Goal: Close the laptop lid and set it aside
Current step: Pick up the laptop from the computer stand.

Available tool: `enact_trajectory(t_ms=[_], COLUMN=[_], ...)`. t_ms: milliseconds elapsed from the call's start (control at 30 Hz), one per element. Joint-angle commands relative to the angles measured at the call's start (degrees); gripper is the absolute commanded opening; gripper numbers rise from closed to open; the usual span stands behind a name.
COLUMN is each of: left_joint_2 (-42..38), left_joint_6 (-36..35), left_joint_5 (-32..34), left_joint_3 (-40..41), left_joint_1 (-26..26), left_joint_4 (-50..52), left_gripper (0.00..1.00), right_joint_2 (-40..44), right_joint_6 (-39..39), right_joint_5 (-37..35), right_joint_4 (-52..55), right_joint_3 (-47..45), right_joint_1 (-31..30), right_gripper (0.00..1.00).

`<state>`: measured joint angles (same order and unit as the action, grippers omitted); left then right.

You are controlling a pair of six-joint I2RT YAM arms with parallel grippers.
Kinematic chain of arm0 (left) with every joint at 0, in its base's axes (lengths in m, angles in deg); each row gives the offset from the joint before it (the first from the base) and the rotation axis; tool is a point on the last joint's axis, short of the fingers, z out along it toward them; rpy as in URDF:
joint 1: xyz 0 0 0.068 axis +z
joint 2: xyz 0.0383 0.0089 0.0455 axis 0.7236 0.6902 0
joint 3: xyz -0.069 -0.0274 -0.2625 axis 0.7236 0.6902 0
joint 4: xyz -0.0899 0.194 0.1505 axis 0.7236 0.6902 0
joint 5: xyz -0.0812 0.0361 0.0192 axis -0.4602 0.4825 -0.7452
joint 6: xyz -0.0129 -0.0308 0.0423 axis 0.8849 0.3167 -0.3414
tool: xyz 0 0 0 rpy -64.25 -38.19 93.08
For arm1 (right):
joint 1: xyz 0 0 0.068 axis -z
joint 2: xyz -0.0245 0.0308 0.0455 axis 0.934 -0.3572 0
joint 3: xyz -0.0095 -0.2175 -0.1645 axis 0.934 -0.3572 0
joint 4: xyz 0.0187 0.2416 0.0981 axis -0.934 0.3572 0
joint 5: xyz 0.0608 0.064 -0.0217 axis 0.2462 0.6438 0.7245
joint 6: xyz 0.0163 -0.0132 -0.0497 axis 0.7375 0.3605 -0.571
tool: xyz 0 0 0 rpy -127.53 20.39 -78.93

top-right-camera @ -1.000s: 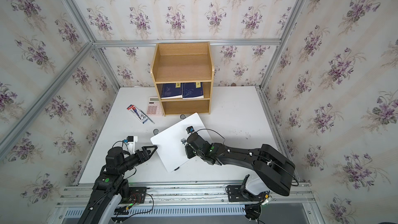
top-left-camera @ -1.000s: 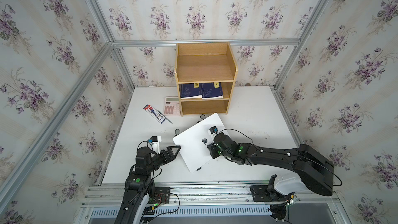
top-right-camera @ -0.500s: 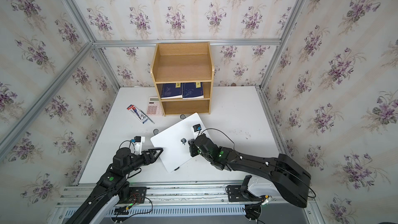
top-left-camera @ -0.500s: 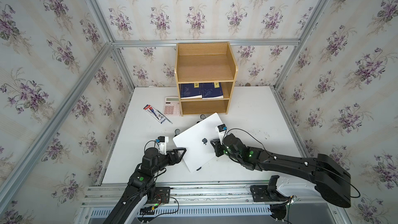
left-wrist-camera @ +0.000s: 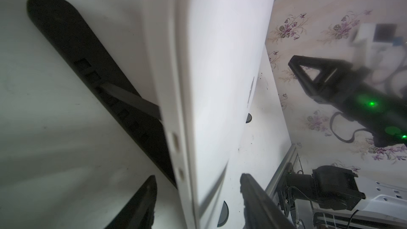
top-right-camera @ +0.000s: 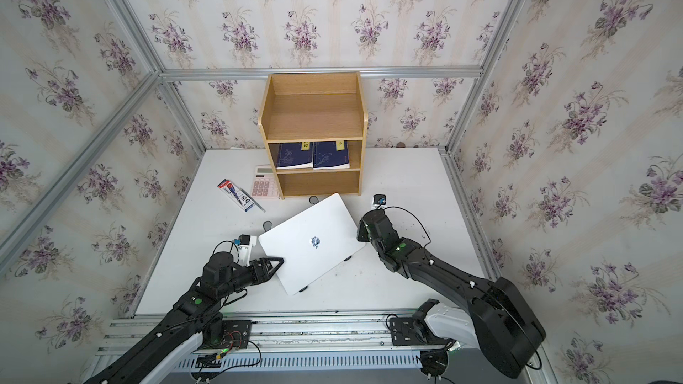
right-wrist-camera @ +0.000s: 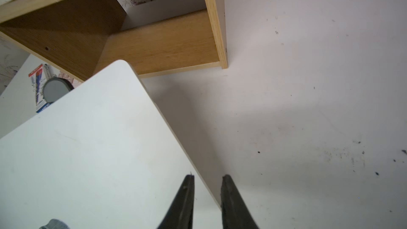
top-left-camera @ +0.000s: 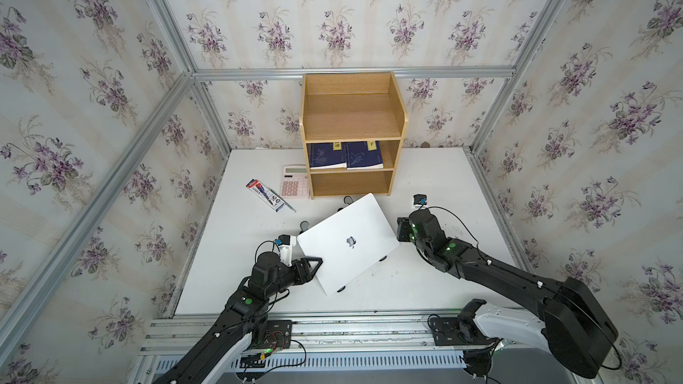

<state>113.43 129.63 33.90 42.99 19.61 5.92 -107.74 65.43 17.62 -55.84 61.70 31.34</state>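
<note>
Slim silver-white laptop (top-left-camera: 347, 223) closed on black slatted stand (left-wrist-camera: 77, 51). Left fingers (left-wrist-camera: 141, 205) half-open astride its edge, seemingly unclamped; right fingers (right-wrist-camera: 185, 203) narrowly apart, empty. Clamp squarely, lift level.

A wooden shelf (top-left-camera: 351, 116) stands at the back of the white table (top-left-camera: 443, 179), with two dark blue books (top-left-camera: 345, 155) side by side on its middle level. Just left of it sits a pink-keyed calculator (top-left-camera: 294, 182), with a pack of pens (top-left-camera: 264, 199) beside that.
</note>
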Motion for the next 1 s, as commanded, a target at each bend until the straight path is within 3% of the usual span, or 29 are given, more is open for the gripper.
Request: enact_trajectory(t_ms=[0, 300, 433, 967], left_joint_2=[-0.5, -2.9, -3.4, -1.6], left_joint_6=[0.5, 0.3, 0.5, -0.1], left_joint_5=[1.2, 0.8, 1.1, 1.3], left_joint_3=[-1.0, -3.5, -3.8, -6.5], left_joint_1=[-0.6, -1.1, -1.5, -3.7], left_joint_4=[-1.2, 2.8, 2.8, 1.0], left_gripper=[0.58, 0.53, 0.46, 0.44], right_joint_2=[-4.2, -14.6, -15.6, -17.7], right_joint_6=[-0.9, -1.3, -1.4, 0.8], right_joint_5=[3.0, 5.8, 5.8, 9.9], right_joint_4=[-0.8, -4.0, -3.8, -6.9], right_joint_3=[1.5, 3.7, 3.9, 1.0], right_joint_1=[1.0, 2.9, 3.0, 3.0], right_gripper=[0.27, 0.24, 0.24, 0.23])
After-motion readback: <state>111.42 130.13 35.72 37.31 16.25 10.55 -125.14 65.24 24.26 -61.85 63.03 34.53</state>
